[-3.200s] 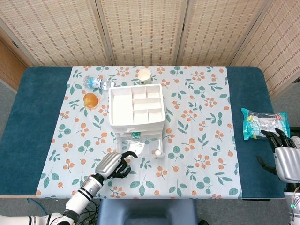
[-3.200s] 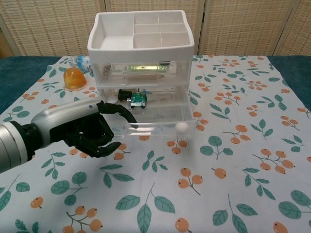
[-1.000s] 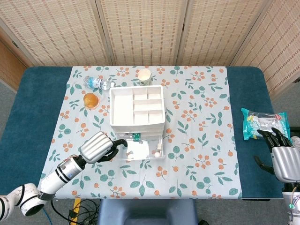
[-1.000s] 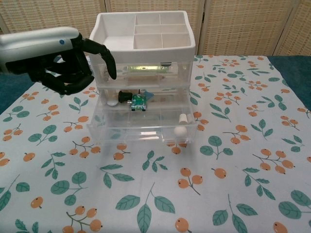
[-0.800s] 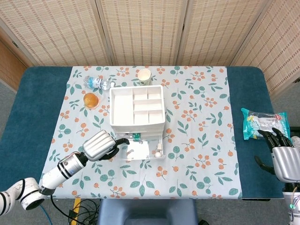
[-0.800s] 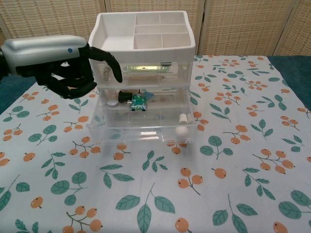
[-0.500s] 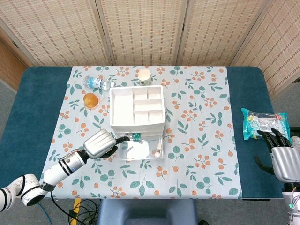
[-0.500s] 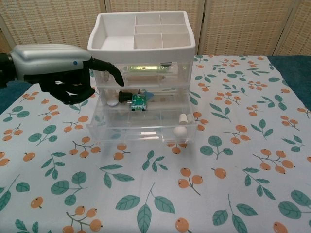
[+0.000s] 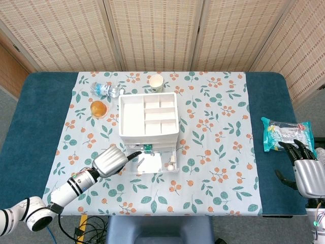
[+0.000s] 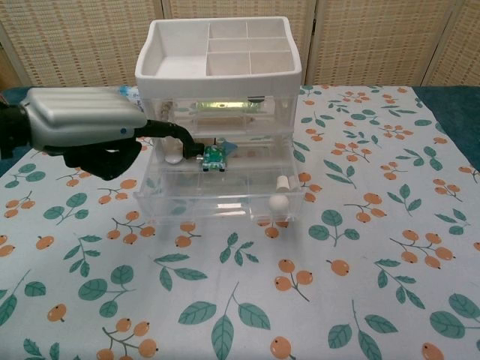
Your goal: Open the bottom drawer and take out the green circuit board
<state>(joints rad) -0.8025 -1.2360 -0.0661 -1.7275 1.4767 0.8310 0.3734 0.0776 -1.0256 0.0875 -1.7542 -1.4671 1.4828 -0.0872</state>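
Observation:
The white drawer unit point(image 9: 148, 114) point(image 10: 219, 67) stands mid-table with its clear bottom drawer point(image 9: 152, 163) point(image 10: 217, 196) pulled out toward me. Near the back of that drawer lies the green circuit board point(image 9: 147, 148) point(image 10: 213, 156), with a black part point(image 10: 193, 148) just left of it. My left hand point(image 9: 110, 161) point(image 10: 86, 127) hovers at the drawer's left side. One dark finger point(image 10: 178, 136) reaches over the drawer wall toward the board, stopping short of it, and the hand holds nothing. My right hand point(image 9: 307, 174) rests far right with its fingers spread and empty.
A white ball lies in the drawer's front right corner. Behind the unit is a paper cup, and to its left are a water bottle point(image 9: 105, 90) and an orange cup point(image 9: 99, 109). A snack packet point(image 9: 284, 133) lies beside my right hand.
The bottom drawer now stands pulled out. My left hand let go of its front, rose to the left side, then dropped and stretched a finger in toward the board.

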